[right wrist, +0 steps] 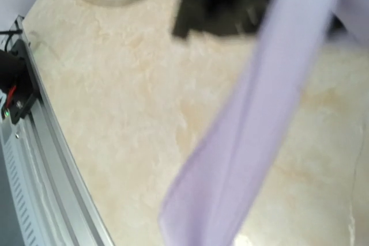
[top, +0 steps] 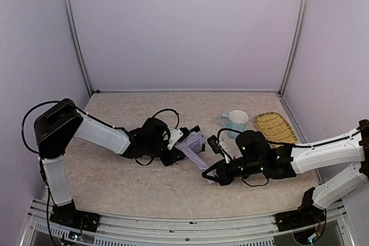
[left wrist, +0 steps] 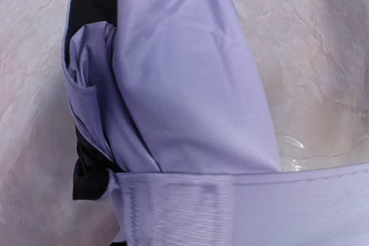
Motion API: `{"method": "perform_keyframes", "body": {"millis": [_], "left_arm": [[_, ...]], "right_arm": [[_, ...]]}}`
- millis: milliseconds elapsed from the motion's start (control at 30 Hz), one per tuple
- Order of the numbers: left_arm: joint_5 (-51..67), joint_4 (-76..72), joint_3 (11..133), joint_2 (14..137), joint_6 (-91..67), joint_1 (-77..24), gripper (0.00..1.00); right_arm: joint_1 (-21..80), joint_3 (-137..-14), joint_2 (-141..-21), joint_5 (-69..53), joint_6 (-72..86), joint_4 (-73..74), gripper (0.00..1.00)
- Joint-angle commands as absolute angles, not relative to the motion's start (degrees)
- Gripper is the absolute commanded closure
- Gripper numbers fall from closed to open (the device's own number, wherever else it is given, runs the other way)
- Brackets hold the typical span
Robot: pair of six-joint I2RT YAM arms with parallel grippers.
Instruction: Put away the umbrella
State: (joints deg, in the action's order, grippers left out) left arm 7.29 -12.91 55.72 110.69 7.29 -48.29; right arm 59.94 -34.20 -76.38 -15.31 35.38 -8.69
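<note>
The pale lavender umbrella (top: 195, 141) lies folded at the middle of the table. My left gripper (top: 180, 144) is at its left end and looks shut on it. In the left wrist view the umbrella's fabric folds (left wrist: 184, 84) fill the frame, with black parts at the left and the strap (left wrist: 242, 205) stretched across the bottom; the fingers are hidden. The strap (top: 200, 161) runs taut down-right to my right gripper (top: 210, 174), which is shut on its end. In the right wrist view the strap (right wrist: 248, 142) crosses diagonally, blurred; the fingers are out of view.
A light blue mug (top: 236, 122) stands right of the umbrella, with a yellow woven tray (top: 275, 127) beside it at the back right. The metal front rail (top: 173, 223) runs along the near edge and also shows in the right wrist view (right wrist: 23, 113). Walls enclose the table.
</note>
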Motion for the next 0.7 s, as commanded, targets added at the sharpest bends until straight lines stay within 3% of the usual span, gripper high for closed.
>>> {"method": "perform_keyframes", "body": {"millis": [0, 167, 500, 600, 667], "left_arm": [[9.1, -18.0, 53.6, 104.8, -1.7, -38.1, 1.00], [19.2, -21.3, 55.5, 94.9, -5.9, -34.1, 1.00], [44.0, -38.3, 48.9, 72.5, -15.3, -37.0, 1.00], [49.2, -35.7, 50.4, 67.8, -13.1, -41.6, 1.00], [50.6, -26.4, 54.1, 66.2, -5.0, -47.3, 1.00]], "right_arm": [[61.5, -32.3, -74.1, -22.1, 34.9, -4.9, 1.00], [61.6, -33.0, -73.1, -21.2, 33.1, -5.1, 1.00], [58.5, -29.6, -70.1, -16.8, 21.0, -8.6, 1.00], [55.4, -28.9, -69.3, -15.7, 15.7, -11.3, 1.00], [53.1, -29.8, -69.7, -15.7, 11.4, -13.2, 1.00]]}}
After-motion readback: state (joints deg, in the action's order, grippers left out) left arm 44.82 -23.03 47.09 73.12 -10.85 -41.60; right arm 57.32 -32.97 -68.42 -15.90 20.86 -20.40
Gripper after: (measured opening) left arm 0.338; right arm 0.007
